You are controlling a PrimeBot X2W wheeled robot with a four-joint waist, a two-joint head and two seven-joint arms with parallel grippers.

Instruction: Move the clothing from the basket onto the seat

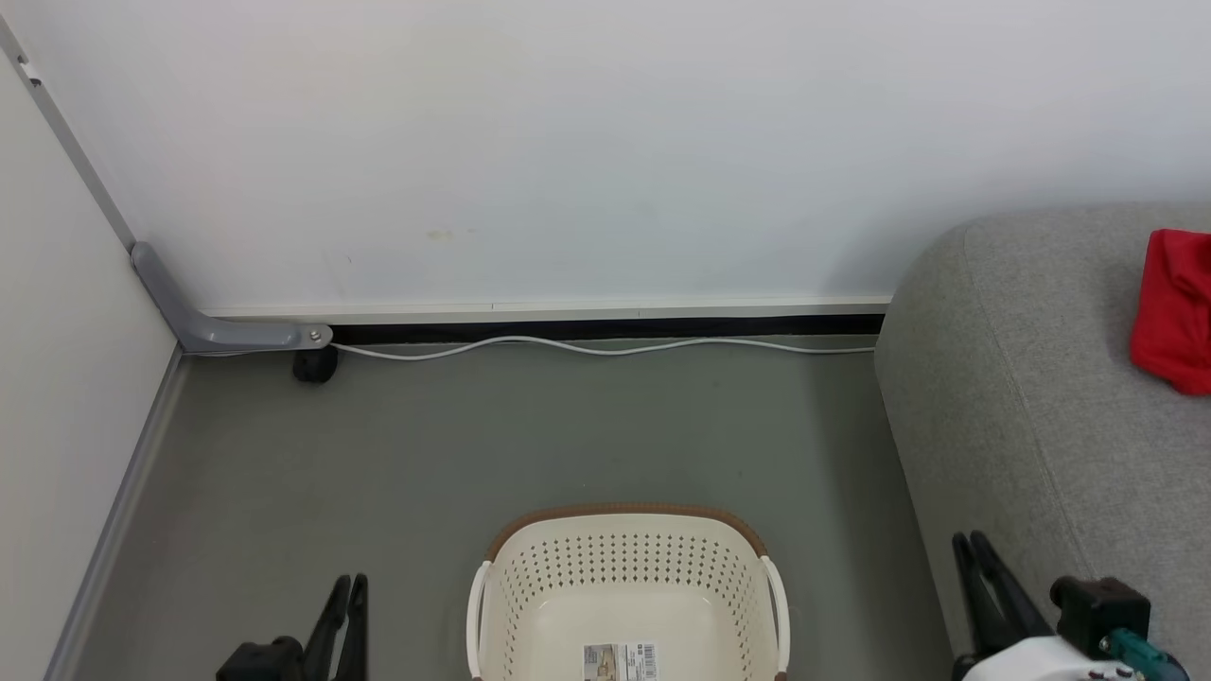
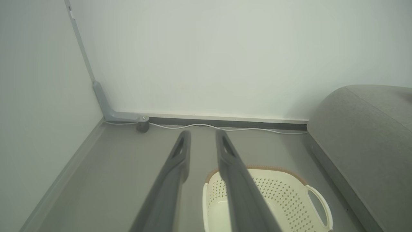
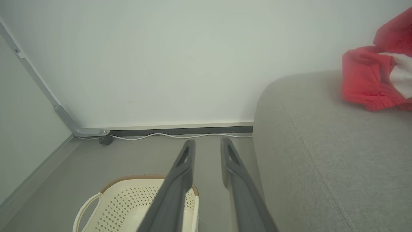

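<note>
Head view: basket (image 1: 624, 512) stands on the floor (image 1: 568, 435). Its visible base is bare apart from the barcode label (image 1: 620, 660); the near part is cut off. Red clothing (image 1: 1173, 312) lies on the grey sofa (image 1: 1022, 397), so the task is probably done.
Left wrist view: left gripper (image 2: 203, 133) fingers parted, nothing held.
Right wrist view: right gripper (image 3: 208, 141) the same, empty.

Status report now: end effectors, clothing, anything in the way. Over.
Open and empty: left end effector, right end effector. Red clothing lying on the seat; visible part of the basket bare. No obstruction seen between them.
</note>
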